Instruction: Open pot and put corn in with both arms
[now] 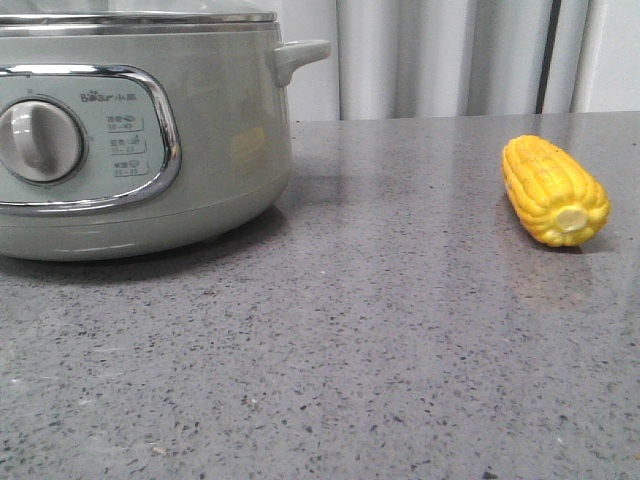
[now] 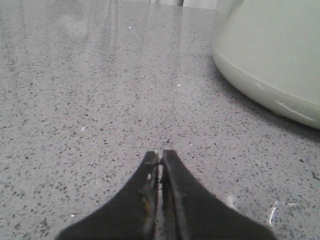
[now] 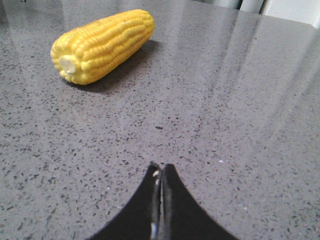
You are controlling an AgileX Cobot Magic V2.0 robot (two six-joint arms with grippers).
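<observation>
The pale grey-green pot (image 1: 200, 150) stands at the left of the front view, with a round dial, a chrome-framed panel, a stubby side handle and a glass lid on its steel rim. Its lower wall also shows in the left wrist view (image 2: 270, 60). The yellow corn (image 1: 555, 190) lies on the counter at the right, pale cut end toward the camera; it also shows in the right wrist view (image 3: 102, 45). My left gripper (image 2: 160, 154) is shut and empty, low over the counter beside the pot. My right gripper (image 3: 160, 167) is shut and empty, a short way from the corn.
The grey speckled stone counter (image 1: 380, 350) stretches across all views. Pale curtains and a wall (image 1: 450, 55) close the back edge. Neither arm shows in the front view.
</observation>
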